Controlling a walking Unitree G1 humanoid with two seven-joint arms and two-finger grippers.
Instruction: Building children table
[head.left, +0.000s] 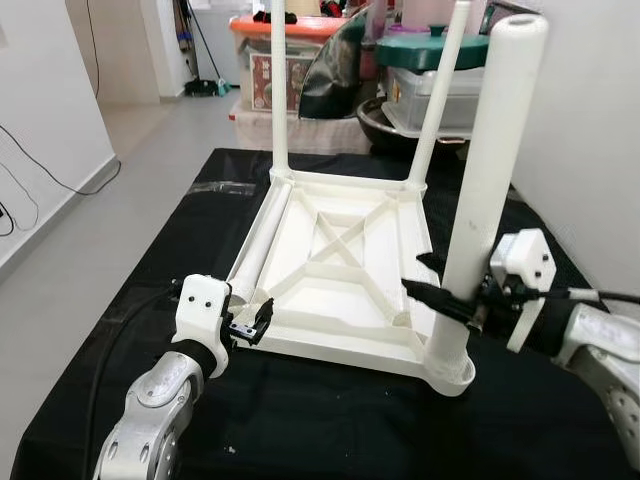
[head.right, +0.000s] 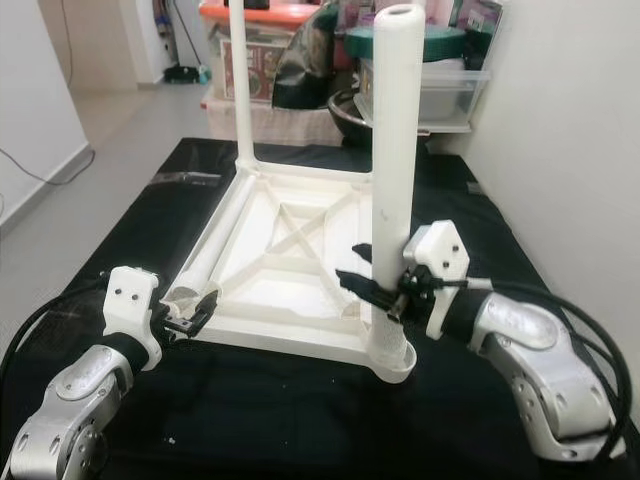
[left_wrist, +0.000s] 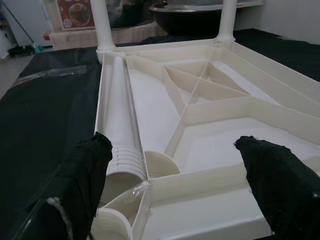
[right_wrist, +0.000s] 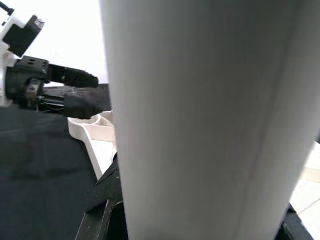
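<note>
An upturned white plastic children's table (head.left: 340, 275) is laid on a tabletop (head.left: 330, 420) covered in black cloth, its ribbed underside facing up. Three legs are seen standing upright from its corners: two far legs (head.left: 279, 90) at the back and one near leg (head.left: 490, 180) at the front corner on the robot's right. A fourth, loose leg (head.left: 262, 235) is laid flat inside the frame along the edge on the robot's left, its ridged open end pointing toward the left hand.

The right hand (head.left: 432, 278) is clamped around the lower part of the near leg, just above the corner socket, with one black finger (head.right: 358, 281) passed in front of the leg and the other behind it. In the right wrist view the leg (right_wrist: 210, 120) is seen pressed close against the camera, with the left hand (right_wrist: 70, 92) visible beyond it.

The left hand (head.left: 252, 328) is held at the table's near corner on the robot's left, just beside the loose leg's open end. Its fingers (left_wrist: 82, 180) are spread apart and nothing is gripped between them; in the left wrist view the empty corner socket (left_wrist: 117, 220) is seen just below the loose leg's ridged end (left_wrist: 122, 162).

Beyond the tabletop, storage boxes (head.left: 290, 60) and a dark pot (head.left: 385, 120) are stacked against the wall.
</note>
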